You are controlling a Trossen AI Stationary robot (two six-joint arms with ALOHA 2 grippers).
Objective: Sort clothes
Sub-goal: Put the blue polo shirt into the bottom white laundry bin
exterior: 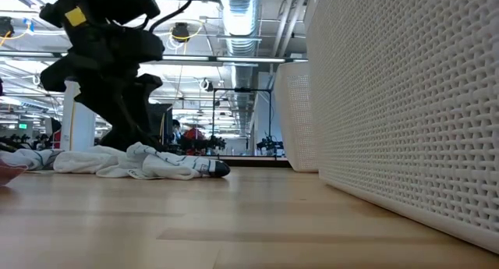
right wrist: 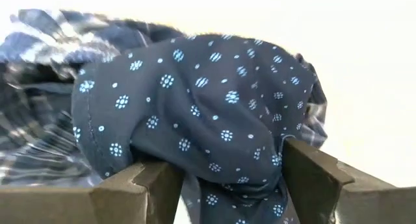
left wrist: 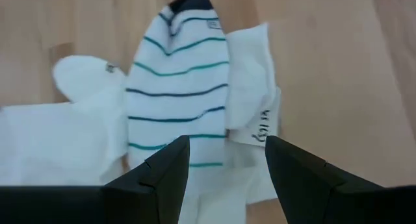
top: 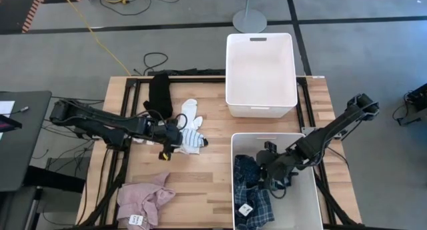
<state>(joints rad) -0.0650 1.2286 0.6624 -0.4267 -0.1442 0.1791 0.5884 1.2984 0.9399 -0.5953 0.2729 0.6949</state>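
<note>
A striped sock (left wrist: 175,87) lies on white socks (left wrist: 58,133) in the middle of the wooden table, also seen as a heap of socks (top: 190,133). My left gripper (left wrist: 227,162) hovers open just above them, pointing down at a slant, touching nothing. A black piece (top: 159,93) lies farther back and a pink piece (top: 143,200) at the near edge. My right gripper (right wrist: 231,178) stands open over the near bin (top: 303,210), its fingers either side of the navy dotted piece (right wrist: 208,100), which lies on the blue plaid shirt (top: 252,200). My right gripper has a bunched fold of the navy dotted piece (right wrist: 221,178) between its spread fingers, and the cloth lies against the inner side of each finger (right wrist: 305,178). The fingers slant down from above. The piece rests slack on the plaid shirt in the bin.
A second white bin (top: 260,103) stands at the table's far side, right of centre. In the low view both bins' perforated walls (exterior: 405,105) fill the right side. Bare wood lies between the socks and the pink piece.
</note>
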